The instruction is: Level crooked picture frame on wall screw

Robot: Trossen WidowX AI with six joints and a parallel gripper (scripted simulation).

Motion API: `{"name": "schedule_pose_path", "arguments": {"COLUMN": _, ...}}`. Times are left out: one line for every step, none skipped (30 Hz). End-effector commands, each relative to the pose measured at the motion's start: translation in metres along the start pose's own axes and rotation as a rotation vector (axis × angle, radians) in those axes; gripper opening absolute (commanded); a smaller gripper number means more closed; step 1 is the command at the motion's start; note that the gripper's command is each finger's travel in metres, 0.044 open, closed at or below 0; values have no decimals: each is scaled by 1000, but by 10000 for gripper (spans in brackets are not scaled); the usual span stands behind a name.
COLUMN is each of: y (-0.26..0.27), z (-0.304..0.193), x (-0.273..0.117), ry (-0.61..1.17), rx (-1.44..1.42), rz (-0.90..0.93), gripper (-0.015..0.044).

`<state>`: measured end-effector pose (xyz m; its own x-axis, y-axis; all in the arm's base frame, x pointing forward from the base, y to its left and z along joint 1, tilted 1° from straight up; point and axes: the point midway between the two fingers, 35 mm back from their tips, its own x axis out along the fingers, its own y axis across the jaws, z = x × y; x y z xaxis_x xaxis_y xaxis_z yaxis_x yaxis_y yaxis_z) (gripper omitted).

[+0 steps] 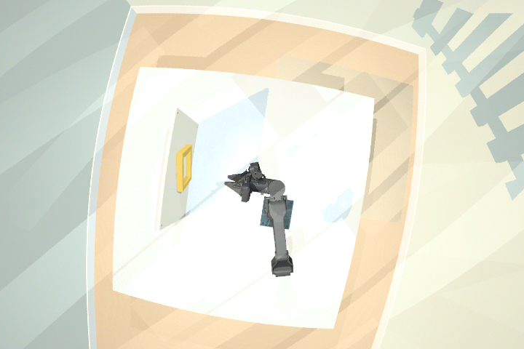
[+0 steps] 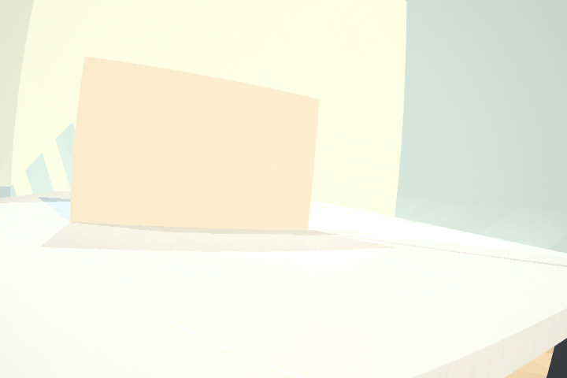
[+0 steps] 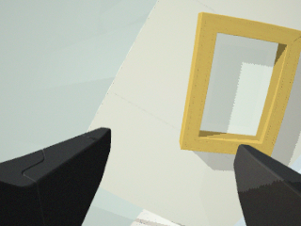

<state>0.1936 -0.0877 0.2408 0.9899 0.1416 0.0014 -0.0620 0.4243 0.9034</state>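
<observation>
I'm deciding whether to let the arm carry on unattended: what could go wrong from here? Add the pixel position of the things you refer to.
The open gripper (image 1: 225,179) (image 3: 173,147) stands off from the yellow picture frame (image 1: 180,170) (image 3: 191,94), which sits toward one side of the wrist view, so an uncorrected approach might knock it with one finger. The exterior view shows only the panel's (image 1: 169,164) (image 2: 190,146) (image 3: 141,108) back, so a slip at the frame could go unseen there.

Robot test room: arm bolted on plate, white table.
</observation>
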Motion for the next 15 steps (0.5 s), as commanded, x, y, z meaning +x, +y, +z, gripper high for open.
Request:
{"name": "schedule_pose_path", "arguments": {"y": 0, "z": 0, "x": 0, "ry": 2, "rx": 2, "rz": 2, "gripper": 260}}
{"name": "schedule_pose_path", "arguments": {"y": 0, "z": 0, "x": 0, "ry": 2, "rx": 2, "rz": 2, "gripper": 260}}
{"name": "schedule_pose_path", "arguments": {"y": 0, "z": 0, "x": 0, "ry": 2, "rx": 2, "rz": 2, "gripper": 260}}
{"name": "schedule_pose_path", "arguments": {"y": 0, "z": 0, "x": 0, "ry": 2, "rx": 2, "rz": 2, "gripper": 260}}
{"name": "schedule_pose_path", "arguments": {"y": 0, "z": 0, "x": 0, "ry": 2, "rx": 2, "rz": 2, "gripper": 260}}
{"name": "schedule_pose_path", "arguments": {"y": 0, "z": 0, "x": 0, "ry": 2, "rx": 2, "rz": 2, "gripper": 260}}
{"name": "schedule_pose_path", "arguments": {"y": 0, "z": 0, "x": 0, "ry": 2, "rx": 2, "rz": 2, "gripper": 260}}
{"name": "schedule_pose_path", "arguments": {"y": -1, "z": 0, "x": 1, "ry": 0, "rx": 0, "rz": 0, "gripper": 260}}
{"name": "schedule_pose_path", "arguments": {"y": -3, "z": 1, "x": 5, "ry": 0, "rx": 0, "rz": 0, "gripper": 260}}
{"name": "schedule_pose_path", "arguments": {"y": -6, "z": 3, "x": 11, "ry": 0, "rx": 0, "rz": 1, "gripper": 260}}
{"name": "schedule_pose_path", "arguments": {"y": -10, "z": 4, "x": 19, "ry": 0, "rx": 0, "rz": 2, "gripper": 260}}
{"name": "schedule_pose_path", "arguments": {"y": -13, "z": 4, "x": 26, "ry": 0, "rx": -1, "rz": 2, "gripper": 260}}
{"name": "schedule_pose_path", "arguments": {"y": -17, "z": 4, "x": 35, "ry": 0, "rx": 0, "rz": 3, "gripper": 260}}
{"name": "schedule_pose_path", "arguments": {"y": -20, "z": 2, "x": 43, "ry": 0, "rx": 0, "rz": 4, "gripper": 260}}
{"name": "schedule_pose_path", "arguments": {"y": -23, "z": 1, "x": 51, "ry": -1, "rx": 0, "rz": 5, "gripper": 260}}
